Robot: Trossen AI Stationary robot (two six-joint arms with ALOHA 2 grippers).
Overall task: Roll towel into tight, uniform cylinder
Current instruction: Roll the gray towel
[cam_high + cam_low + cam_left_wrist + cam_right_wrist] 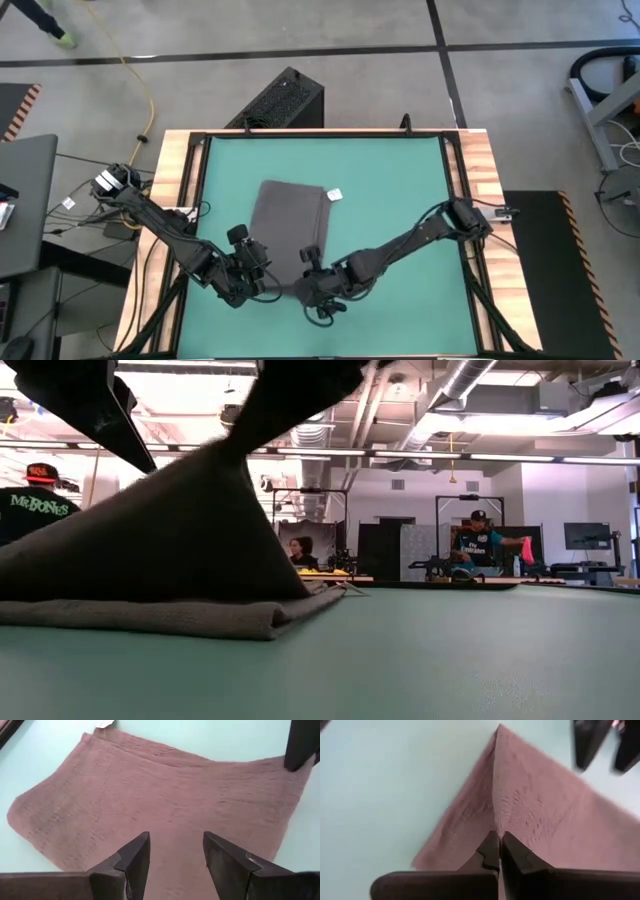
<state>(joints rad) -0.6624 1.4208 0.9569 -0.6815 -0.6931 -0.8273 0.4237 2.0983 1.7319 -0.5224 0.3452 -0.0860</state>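
The dark grey towel (290,220) lies on the green mat (400,180), its white tag (335,194) at the far right corner. My right gripper (318,280) is shut on the towel near its near edge. In the low view the cloth rises as a tent (200,520) from the mat to a peak (245,435). My left gripper (255,268) is open just left of it. Its two fingers (135,860) stand over the towel's near part (175,820); whether they touch the cloth I cannot tell. My right gripper pinches a raised ridge of the towel (495,827) between its two shut fingers, close to the towel's near edge. The fingers come from above, slanting down. The cloth is drawn up taut to the fingers in a peak, while its far part lies flat on the mat.
A black box (285,100) stands on the floor beyond the table's far edge. A black frame (180,180) borders the mat. Cables and gear (110,190) lie at the left. People (480,545) sit in the room behind. Bare mat (400,180) lies to the right.
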